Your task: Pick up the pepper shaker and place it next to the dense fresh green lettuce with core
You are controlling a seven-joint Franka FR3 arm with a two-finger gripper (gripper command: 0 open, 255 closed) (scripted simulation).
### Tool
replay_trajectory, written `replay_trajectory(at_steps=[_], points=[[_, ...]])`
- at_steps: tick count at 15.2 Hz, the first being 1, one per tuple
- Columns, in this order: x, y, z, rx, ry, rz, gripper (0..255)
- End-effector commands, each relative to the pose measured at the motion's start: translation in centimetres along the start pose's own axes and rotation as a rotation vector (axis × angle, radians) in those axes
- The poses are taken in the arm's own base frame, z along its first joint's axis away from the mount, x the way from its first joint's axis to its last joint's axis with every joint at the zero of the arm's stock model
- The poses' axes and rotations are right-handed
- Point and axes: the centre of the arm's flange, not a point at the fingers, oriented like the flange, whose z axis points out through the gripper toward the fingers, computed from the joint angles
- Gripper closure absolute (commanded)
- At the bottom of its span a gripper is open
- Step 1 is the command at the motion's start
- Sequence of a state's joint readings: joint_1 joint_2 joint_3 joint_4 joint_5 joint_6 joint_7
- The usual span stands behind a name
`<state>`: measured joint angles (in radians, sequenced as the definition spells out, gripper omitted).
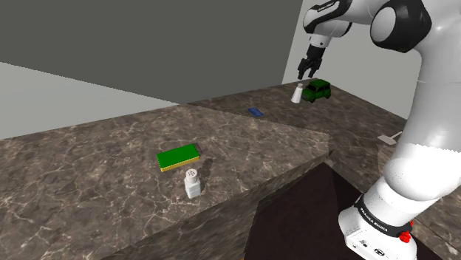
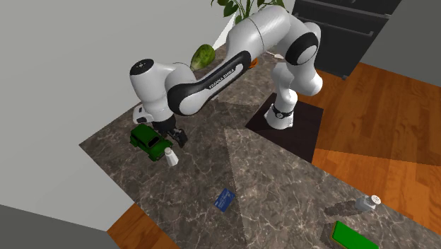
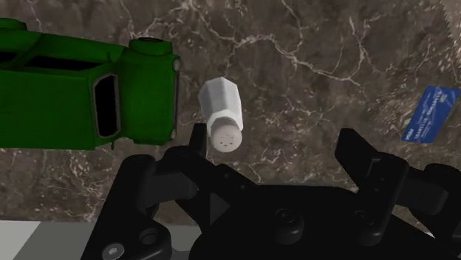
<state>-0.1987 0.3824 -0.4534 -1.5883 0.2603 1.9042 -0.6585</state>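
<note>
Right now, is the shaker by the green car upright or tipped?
Upright. The shaker stands on its base beside the car, holed cap facing up at the open gripper.

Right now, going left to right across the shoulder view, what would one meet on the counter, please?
Green block → near white shaker → blue card → far white shaker → green toy car → small white item.

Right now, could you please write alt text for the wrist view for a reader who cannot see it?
The open black gripper hangs over a white shaker standing on a dark marbled counter, near one finger but not clasped. A green toy car sits beside the shaker, and a blue card lies farther off.
</note>
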Motion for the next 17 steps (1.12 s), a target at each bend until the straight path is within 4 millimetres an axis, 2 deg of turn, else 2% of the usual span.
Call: replay_trajectory(at_steps=[1, 3, 10, 17], points=[[1.4, 2.0, 1.4, 0.009, -0.005, 0.000, 0], [2.5, 3.5, 2.4, 0.014, -0.009, 0.002, 0], [2.4, 3.4, 6.1, 0.014, -0.009, 0.002, 0], [2.4, 3.4, 6.4, 0.014, -0.009, 0.002, 0]])
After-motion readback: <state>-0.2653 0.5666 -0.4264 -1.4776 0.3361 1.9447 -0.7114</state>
